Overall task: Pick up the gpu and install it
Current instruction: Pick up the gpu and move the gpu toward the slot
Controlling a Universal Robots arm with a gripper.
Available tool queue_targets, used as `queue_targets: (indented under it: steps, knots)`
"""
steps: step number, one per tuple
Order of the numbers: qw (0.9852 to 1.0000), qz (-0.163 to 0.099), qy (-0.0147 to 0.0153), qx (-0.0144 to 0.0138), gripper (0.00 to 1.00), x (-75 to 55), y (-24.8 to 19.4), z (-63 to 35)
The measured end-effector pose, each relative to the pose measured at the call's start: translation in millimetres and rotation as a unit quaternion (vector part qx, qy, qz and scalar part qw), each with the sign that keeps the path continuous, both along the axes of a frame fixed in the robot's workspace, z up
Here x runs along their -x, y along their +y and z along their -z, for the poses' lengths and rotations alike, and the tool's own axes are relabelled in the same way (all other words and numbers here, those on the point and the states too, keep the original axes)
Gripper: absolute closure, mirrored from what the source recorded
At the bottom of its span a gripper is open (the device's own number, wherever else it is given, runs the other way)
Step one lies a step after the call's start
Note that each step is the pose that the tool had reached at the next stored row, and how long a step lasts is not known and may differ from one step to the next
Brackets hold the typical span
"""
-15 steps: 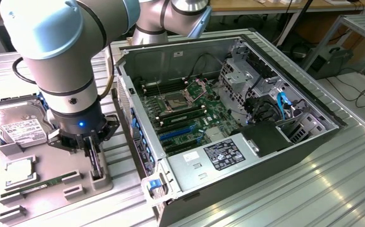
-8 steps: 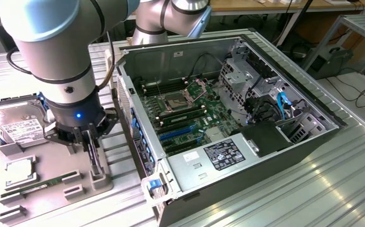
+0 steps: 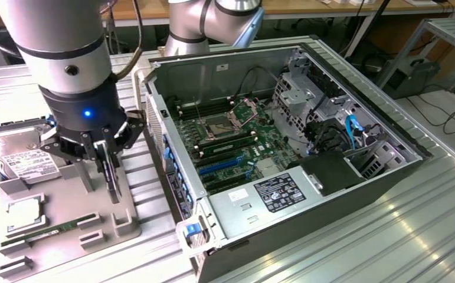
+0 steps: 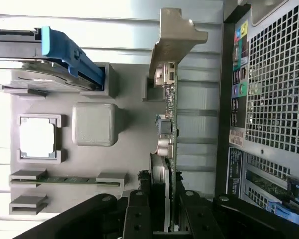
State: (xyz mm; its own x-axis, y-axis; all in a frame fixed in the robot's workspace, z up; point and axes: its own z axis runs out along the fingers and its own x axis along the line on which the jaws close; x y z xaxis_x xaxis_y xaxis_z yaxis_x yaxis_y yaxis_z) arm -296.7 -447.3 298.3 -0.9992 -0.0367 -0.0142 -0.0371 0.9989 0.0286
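Robot arm poised over a grey parts tray on a ribbed metal surface. The pincer points downward with its jaws drawn narrow and clamped on the graphics card, one finger on each flat face. The card stands on edge, seen edge-on as a dark slab hanging directly beneath the pincer in the exterior view. In the wrist view its green edge runs away from the fingers and ends in a metal end bracket at the far end. Whether the card's lower edge has cleared the tray cannot be told. Beside the pincer, toward the exterior view's left, the tray carries a hard drive. Nearer the camera than the pincer lie a square processor chip and a long narrow memory stick. On the pincer's other side, toward the exterior view's right, an open computer case lies on its side just beside the tray. Its main circuit board faces upward, well apart from the held card.
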Motion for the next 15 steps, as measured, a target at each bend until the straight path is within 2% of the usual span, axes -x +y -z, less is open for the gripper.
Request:
queue_targets:
  steps: [1,3,4,5,6,8,9,15]
  knots:
    - [1.0000,0.000,-0.0001,-0.0003,0.73,0.0,0.0,-13.1]
    - [1.0000,0.000,0.0000,-0.0001,0.73,0.0,0.0,-16.3]
    - [1.0000,0.000,-0.0001,-0.0002,0.73,0.0,-0.2,-28.5]
    - [1.0000,0.000,0.0001,-0.0017,0.73,0.0,-0.6,-39.5]
    - [1.0000,0.000,0.0001,-0.0021,0.73,0.0,-0.7,-50.1]
    - [1.0000,0.000,0.0001,-0.0022,0.73,0.0,-1.0,-63.1]
    - [1.0000,0.000,0.0003,-0.0029,0.73,0.0,-1.3,-67.8]
    - [1.0000,0.000,0.0007,-0.0033,0.73,0.0,-1.4,-76.9]
